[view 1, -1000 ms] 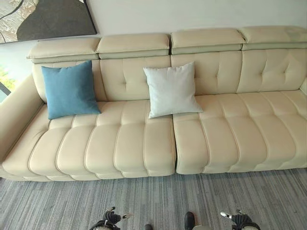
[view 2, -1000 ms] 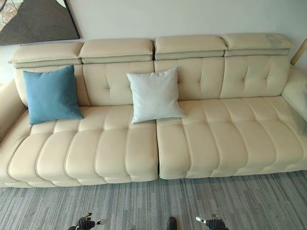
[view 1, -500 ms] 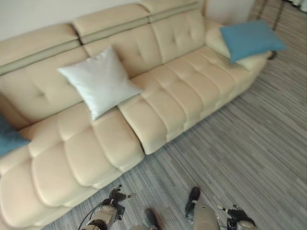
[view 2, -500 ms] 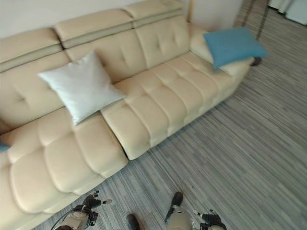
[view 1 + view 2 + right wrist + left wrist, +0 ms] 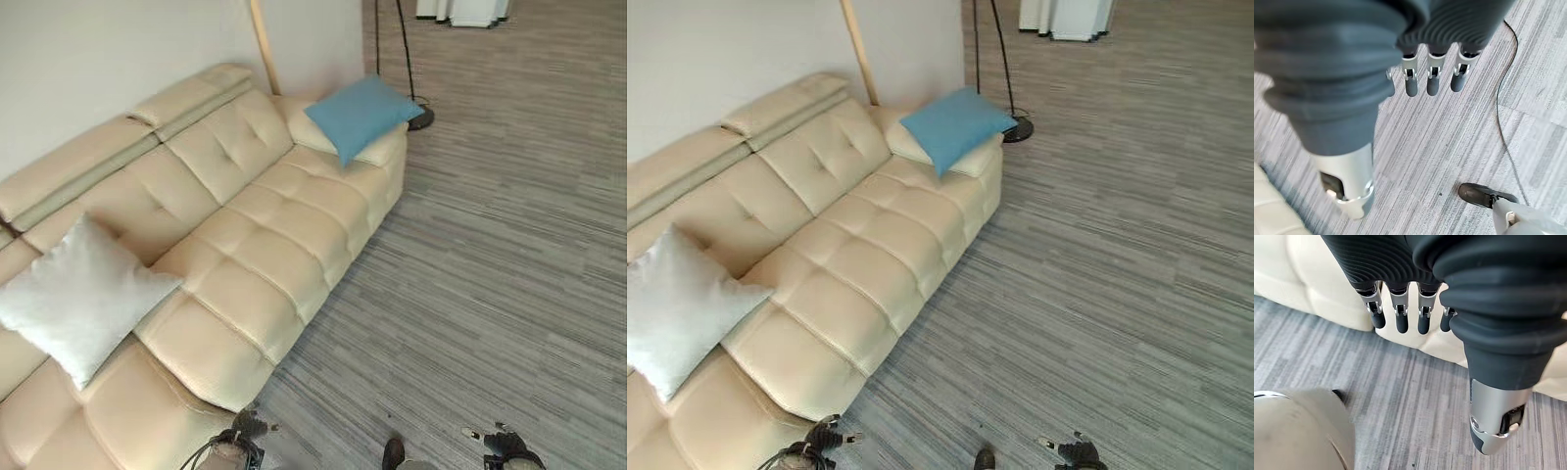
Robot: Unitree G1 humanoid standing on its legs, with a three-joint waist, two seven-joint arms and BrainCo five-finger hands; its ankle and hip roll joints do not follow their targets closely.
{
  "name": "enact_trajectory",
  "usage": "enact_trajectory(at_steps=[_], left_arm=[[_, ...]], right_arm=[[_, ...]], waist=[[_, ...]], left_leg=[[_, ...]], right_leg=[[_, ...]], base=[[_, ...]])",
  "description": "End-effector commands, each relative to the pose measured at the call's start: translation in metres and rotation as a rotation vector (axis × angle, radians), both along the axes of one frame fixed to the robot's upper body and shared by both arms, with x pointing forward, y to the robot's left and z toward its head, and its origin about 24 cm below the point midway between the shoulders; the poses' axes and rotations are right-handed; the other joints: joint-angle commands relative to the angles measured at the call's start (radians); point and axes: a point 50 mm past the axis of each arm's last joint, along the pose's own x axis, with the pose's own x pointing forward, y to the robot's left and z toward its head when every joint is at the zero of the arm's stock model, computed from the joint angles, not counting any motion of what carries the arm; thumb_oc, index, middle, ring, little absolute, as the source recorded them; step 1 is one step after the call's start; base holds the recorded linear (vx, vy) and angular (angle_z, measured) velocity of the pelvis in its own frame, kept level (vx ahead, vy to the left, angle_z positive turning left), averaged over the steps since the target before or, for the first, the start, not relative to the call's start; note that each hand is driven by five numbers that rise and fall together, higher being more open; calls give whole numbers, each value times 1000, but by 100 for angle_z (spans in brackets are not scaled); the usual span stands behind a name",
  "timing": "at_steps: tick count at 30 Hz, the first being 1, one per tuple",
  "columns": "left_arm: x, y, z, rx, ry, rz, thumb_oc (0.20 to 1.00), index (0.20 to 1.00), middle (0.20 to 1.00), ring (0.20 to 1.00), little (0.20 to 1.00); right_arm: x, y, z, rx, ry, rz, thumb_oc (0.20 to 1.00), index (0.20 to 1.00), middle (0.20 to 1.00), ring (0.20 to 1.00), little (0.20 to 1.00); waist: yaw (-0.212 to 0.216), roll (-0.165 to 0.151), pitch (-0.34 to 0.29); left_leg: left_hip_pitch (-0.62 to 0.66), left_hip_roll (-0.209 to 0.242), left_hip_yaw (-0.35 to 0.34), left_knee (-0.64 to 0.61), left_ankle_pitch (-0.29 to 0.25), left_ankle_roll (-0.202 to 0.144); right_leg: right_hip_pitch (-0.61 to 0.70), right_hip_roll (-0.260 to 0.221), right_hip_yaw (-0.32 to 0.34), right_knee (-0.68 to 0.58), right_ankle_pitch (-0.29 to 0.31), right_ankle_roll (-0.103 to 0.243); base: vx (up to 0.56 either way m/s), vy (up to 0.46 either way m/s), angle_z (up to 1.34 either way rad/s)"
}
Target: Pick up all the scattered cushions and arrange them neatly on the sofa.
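Observation:
A blue cushion (image 5: 362,114) lies flat on the far right armrest of the cream sofa (image 5: 265,255). A white cushion (image 5: 73,299) leans against the sofa's backrest near the view's left edge. My left hand (image 5: 240,443) hangs low at the bottom of the head views, just off the sofa's front edge, and my right hand (image 5: 502,443) hangs over the carpet at the lower right. In the wrist views the left hand's fingers (image 5: 1400,313) and the right hand's fingers (image 5: 1432,78) are straight and hold nothing.
Grey striped carpet (image 5: 490,264) stretches to the right of the sofa. A floor lamp with a round dark base (image 5: 421,119) stands just past the blue cushion's armrest. A slanted wooden pole (image 5: 263,49) leans by the wall behind the sofa. White furniture (image 5: 460,12) stands at the far end.
The camera has swung further right: the sofa's right end and blue cushion now sit near the top centre, the white cushion at the left edge. Both hands stay low and empty.

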Motion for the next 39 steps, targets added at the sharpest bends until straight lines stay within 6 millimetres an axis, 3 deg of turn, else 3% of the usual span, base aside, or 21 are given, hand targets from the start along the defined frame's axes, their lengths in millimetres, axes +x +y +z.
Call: enact_trajectory(at_steps=[1, 3, 6, 8, 10, 12, 13, 15, 17, 18, 19, 20, 23, 27, 30, 32, 33, 35, 36, 39], left_arm=[[15, 14, 7, 28, -46, 25, 1000, 1000, 1000, 1000, 1000], [13, 16, 7, 30, -43, 39, 1000, 1000, 1000, 1000, 1000], [9, 16, 5, 23, -32, 55, 1000, 1000, 1000, 1000, 1000], [-5, 18, 1, 22, 9, 78, 1000, 1000, 1000, 1000, 1000], [-11, 20, -1, 23, 31, 84, 1000, 1000, 1000, 1000, 1000], [-11, 24, 0, 31, 37, 84, 1000, 1000, 1000, 1000, 1000], [-6, 27, 2, 37, 26, 82, 1000, 1000, 1000, 1000, 1000], [1, 27, 4, 42, 4, 63, 1000, 1000, 1000, 1000, 1000], [6, 28, 7, 47, -11, 51, 1000, 1000, 1000, 1000, 1000], [13, 27, 9, 45, -34, 49, 1000, 1000, 1000, 1000, 1000], [13, 27, 9, 45, -34, 49, 1000, 1000, 1000, 1000, 1000], [19, 26, 11, 41, -54, 44, 1000, 1000, 1000, 1000, 1000], [31, 27, 16, 58, -90, 27, 1000, 1000, 1000, 1000, 1000], [30, 25, 15, 65, -86, 12, 1000, 1000, 1000, 1000, 1000], [17, 19, 9, 50, -39, -7, 1000, 1000, 1000, 1000, 1000], [13, 14, 6, 43, -21, -39, 1000, 1000, 1000, 1000, 1000], [12, 10, 5, 32, -18, -48, 1000, 1000, 1000, 1000, 1000], [14, 8, 6, 27, -21, -60, 1000, 1000, 1000, 1000, 1000], [15, 6, 6, 25, -23, -67, 1000, 1000, 1000, 1000, 1000], [18, 2, 6, 17, -30, -79, 1000, 1000, 1000, 1000, 1000]], right_arm=[[11, -4, 5, -28, -25, 33, 1000, 1000, 1000, 1000, 1000], [15, -3, 6, -33, -33, 40, 1000, 1000, 1000, 1000, 1000], [13, -3, 5, -34, -25, 37, 1000, 1000, 1000, 1000, 1000], [7, -2, 2, -32, 3, 50, 1000, 1000, 1000, 1000, 1000], [1, 0, -1, -14, 19, 40, 1000, 1000, 1000, 1000, 1000], [-7, 5, -5, 30, 35, 22, 1000, 1000, 1000, 1000, 1000], [-7, 7, -6, 44, 38, 16, 1000, 1000, 1000, 1000, 1000], [-3, 8, -5, 53, 20, 15, 1000, 1000, 1000, 1000, 1000], [-2, 10, -5, 55, 12, 10, 1000, 1000, 1000, 1000, 1000], [1, 12, -4, 57, -1, 9, 1000, 1000, 1000, 1000, 1000], [1, 12, -4, 57, -1, 9, 1000, 1000, 1000, 1000, 1000], [5, 12, -3, 55, -14, 13, 1000, 1000, 1000, 1000, 1000], [10, 11, -1, 33, -17, 20, 1000, 1000, 1000, 1000, 1000], [-1, 7, -4, 25, 14, 8, 1000, 1000, 1000, 1000, 1000], [-10, 3, -5, 18, 36, 11, 1000, 1000, 1000, 1000, 1000], [-9, 2, -5, 12, 36, 23, 1000, 1000, 1000, 1000, 1000], [-7, 2, -4, 11, 31, 38, 1000, 1000, 1000, 1000, 1000], [-5, -2, -2, -2, 29, 49, 1000, 1000, 1000, 1000, 1000], [-5, -3, -2, -4, 31, 50, 1000, 1000, 1000, 1000, 1000], [-1, -5, 1, -13, 15, 57, 1000, 1000, 1000, 1000, 1000]], waist=[[56, 21, 90], [89, 41, 116], [105, 49, 127], [111, 56, 100], [111, 40, 76], [113, 11, 55], [106, 9, 58], [92, 7, 68], [81, 20, 78], [69, 33, 84], [67, 32, 87], [55, 34, 96], [16, 10, 122], [-8, -2, 113], [-26, 10, 76], [-31, 30, 66], [-29, 37, 68], [-20, 35, 73], [-16, 33, 78], [4, 20, 89]], left_leg=[[-59, -45, -101, 76, 17, 55], [-128, -58, -128, -34, 108, 54], [-162, -67, -103, -64, 137, 48], [-118, -61, -107, -87, 161, 62], [-114, -68, -90, -59, 145, 77], [-107, -82, -64, -3, 94, 115], [-82, -81, -48, 9, 62, 135], [-51, -85, -26, 15, 32, 155], [0, -77, -12, 3, 12, 168], [46, -64, 1, -15, -15, 168], [50, -65, -1, -16, -16, 167], [78, -56, 3, -20, -41, 158], [159, -52, 1, -34, -98, 124], [242, -35, -10, -45, -154, 93], [286, 25, -13, -26, -172, 59], [278, 61, -20, 30, -132, 37], [243, 70, -36, 129, -78, 33], [191, 53, -69, 280, 0, 36], [166, 48, -77, 324, 14, 40], [73, 9, -77, 348, -29, 61]], right_leg=[[-1, 11, 71, 90, -156, 121], [47, 46, 134, 89, -189, 113], [87, 63, 181, 73, -206, 112], [140, 63, 218, 47, -228, 122], [162, 37, 226, 60, -251, 131], [142, 3, 229, 182, -263, 158], [73, -10, 225, 326, -237, 189], [1, -30, 207, 465, -165, 223], [-79, -65, 158, 581, -105, 231], [-129, -104, 82, 556, -118, 205], [-125, -105, 80, 557, -121, 205], [-152, -119, 31, 463, -141, 192], [-255, -151, -11, 148, -9, 233], [-259, -163, -11, 63, 70, 259], [-237, -138, -11, 109, 59, 227], [-224, -103, -11, 134, 18, 199], [-201, -76, 2, 142, -16, 170], [-160, -43, 28, 145, -64, 129], [-144, -38, 36, 147, -80, 118], [-100, -31, 62, 136, -112, 111]], base=[[355, -8, -109], [389, 42, -103], [295, 102, -76], [392, 182, -87], [397, 166, -60], [435, 181, -28], [286, 136, -44], [203, 109, -37], [221, 83, 2], [229, 47, -1], [337, -42, -17], [342, -155, -6], [454, -248, -20], [439, -250, 13], [527, -368, 57], [321, -329, 13], [297, -335, -30], [316, -296, -39], [331, -229, -36], [206, -97, -32]])
